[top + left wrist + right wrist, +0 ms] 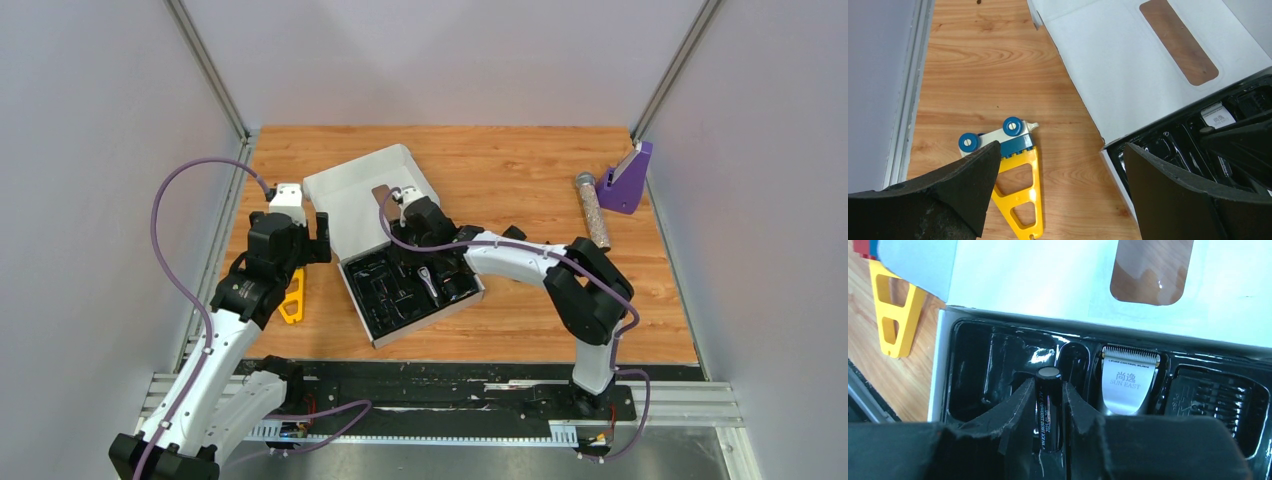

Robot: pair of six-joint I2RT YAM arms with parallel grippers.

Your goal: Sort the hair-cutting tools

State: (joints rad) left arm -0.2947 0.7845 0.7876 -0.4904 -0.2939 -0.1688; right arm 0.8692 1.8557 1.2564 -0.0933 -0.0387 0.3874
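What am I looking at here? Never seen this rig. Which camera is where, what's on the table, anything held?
Two robot arms bolted at the near edge of a wooden table. The wide picture comes from a fixed camera above and behind them; the other two come from cameras on each wrist, looking past that arm's own fingers. On the table: an open white box with a black moulded tray, where a clipper's silver blade head sits; a yellow triangular piece; a glittery cylinder; a purple block. The left gripper is open and empty. The right gripper is clamped on a black cylindrical battery over the tray.
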